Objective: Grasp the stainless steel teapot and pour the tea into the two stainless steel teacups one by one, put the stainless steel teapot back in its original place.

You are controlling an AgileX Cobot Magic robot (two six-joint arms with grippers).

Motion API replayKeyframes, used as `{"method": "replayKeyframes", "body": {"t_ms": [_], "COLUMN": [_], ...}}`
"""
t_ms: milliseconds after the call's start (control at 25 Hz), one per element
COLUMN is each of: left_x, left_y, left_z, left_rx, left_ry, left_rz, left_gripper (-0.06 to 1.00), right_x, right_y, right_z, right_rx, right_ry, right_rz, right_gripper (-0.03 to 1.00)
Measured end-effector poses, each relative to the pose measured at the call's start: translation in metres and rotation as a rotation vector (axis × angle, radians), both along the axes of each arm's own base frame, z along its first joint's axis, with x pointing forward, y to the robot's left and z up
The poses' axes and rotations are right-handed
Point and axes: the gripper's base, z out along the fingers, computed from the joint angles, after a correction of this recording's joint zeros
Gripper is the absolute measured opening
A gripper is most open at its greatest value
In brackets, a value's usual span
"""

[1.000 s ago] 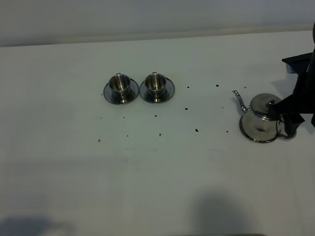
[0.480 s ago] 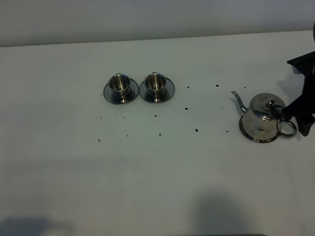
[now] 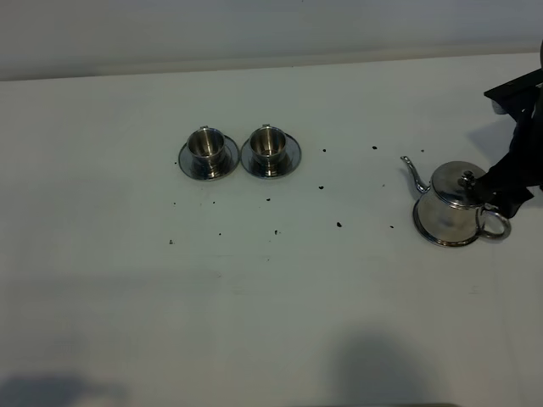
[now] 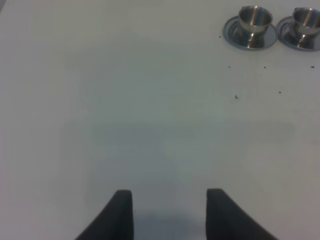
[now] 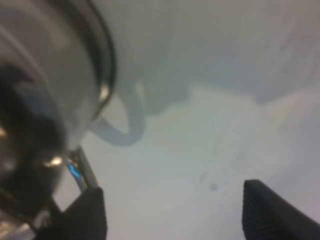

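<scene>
On my overhead feed the stainless steel teapot [image 3: 452, 208] stands upright close to the right edge of the worktop [image 3: 271, 322], seated on its wide round base [image 3: 428, 236], lid on, with the thin spout aimed toward the left edge and the loop handle turned toward the right edge. My right tool [image 3: 507, 188] hangs at that handle side. On its own camera the fingers are spread as wide as they go with only bare worktop between them, while the pot's blurred body fills the frame just beside one finger [image 5: 85, 215]. I cannot tell whether that finger touches the metal, and nothing is gripped. The left-hand teacup [image 3: 206, 146] and the right-hand teacup [image 3: 267, 142] sit side by side toward the far edge, left of centre and well apart from the pot, each on a small saucer, the saucer rims almost touching. Dark specks [image 3: 338, 225] dot the surface between cups and pot. My left tool [image 4: 170, 200] is parted and empty above bare worktop.
</scene>
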Motion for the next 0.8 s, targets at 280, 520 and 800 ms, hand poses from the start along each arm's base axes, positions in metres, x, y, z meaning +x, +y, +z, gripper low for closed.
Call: {"method": "replayKeyframes", "body": {"t_ms": [280, 520, 800], "left_x": [0.000, 0.000, 0.000], "left_y": [0.000, 0.000, 0.000], "left_z": [0.000, 0.000, 0.000], "left_rx": [0.000, 0.000, 0.000], "left_ry": [0.000, 0.000, 0.000], "left_rz": [0.000, 0.000, 0.000], "left_gripper": [0.38, 0.38, 0.38], "right_x": [-0.007, -0.009, -0.009], "right_y": [0.013, 0.023, 0.021], "right_z": [-0.003, -0.004, -0.004], "right_rx": [0.071, 0.105, 0.076], "right_ry": [0.045, 0.053, 0.059], "right_rz": [-0.005, -0.007, -0.017], "right_gripper": [0.56, 0.56, 0.56]}}
